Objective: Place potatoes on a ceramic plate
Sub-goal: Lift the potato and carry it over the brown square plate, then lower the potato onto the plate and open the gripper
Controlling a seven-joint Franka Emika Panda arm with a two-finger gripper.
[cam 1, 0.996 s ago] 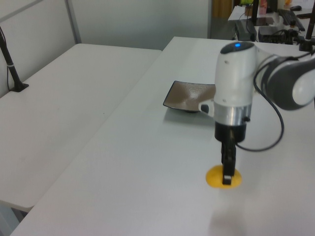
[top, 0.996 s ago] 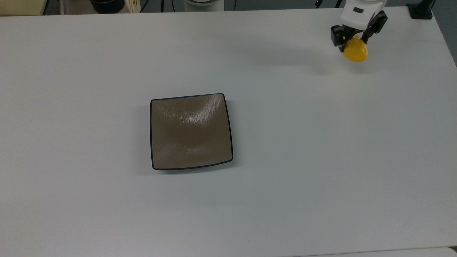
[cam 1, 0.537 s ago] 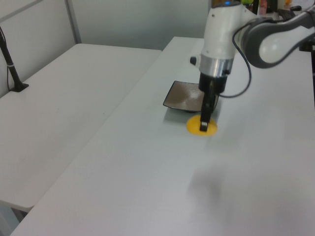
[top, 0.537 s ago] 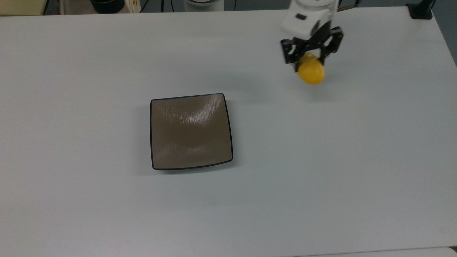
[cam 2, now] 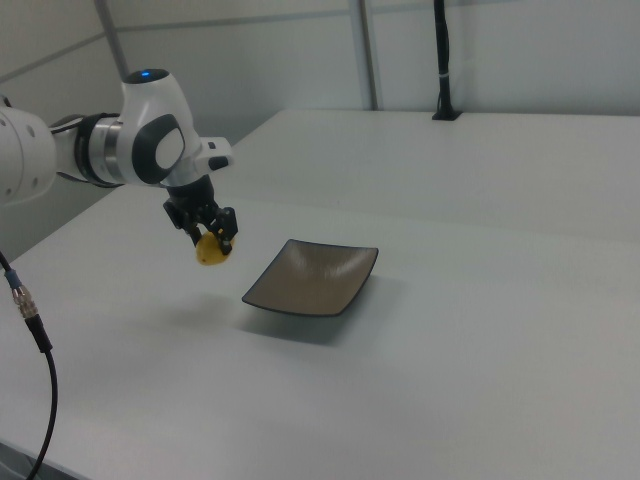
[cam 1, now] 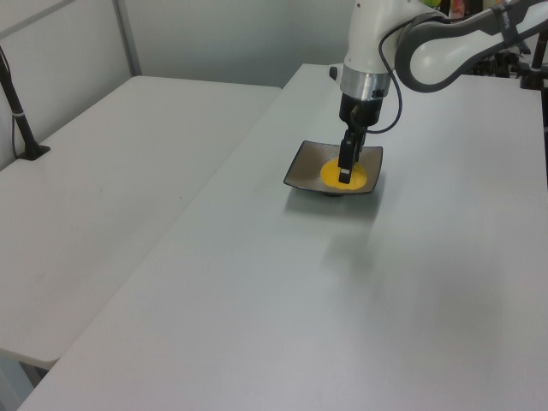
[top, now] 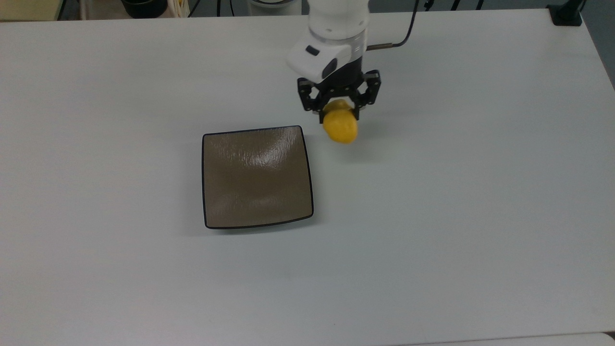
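My gripper [top: 339, 111] is shut on the yellow potato [top: 340, 127], which hangs in the air just past the plate's upper right corner in the top view. The square brown ceramic plate [top: 257, 177] lies flat on the white table with nothing on it. In the right view the potato [cam 2: 210, 251] hangs from the gripper [cam 2: 210, 236] to the left of the plate [cam 2: 312, 277], well above the table. In the left view the potato [cam 1: 332, 175] and the black fingers [cam 1: 344, 163] overlap the plate [cam 1: 305, 167].
The white table [top: 432, 216] spreads wide on all sides of the plate. A black cable [cam 2: 30, 340] hangs at the right view's left edge. A black post base [top: 567, 14] stands at the table's far right corner in the top view.
The arm has carried the potato from the table's far right corner leftward across the top view, and it now hangs just beside the plate. The plate has not moved.
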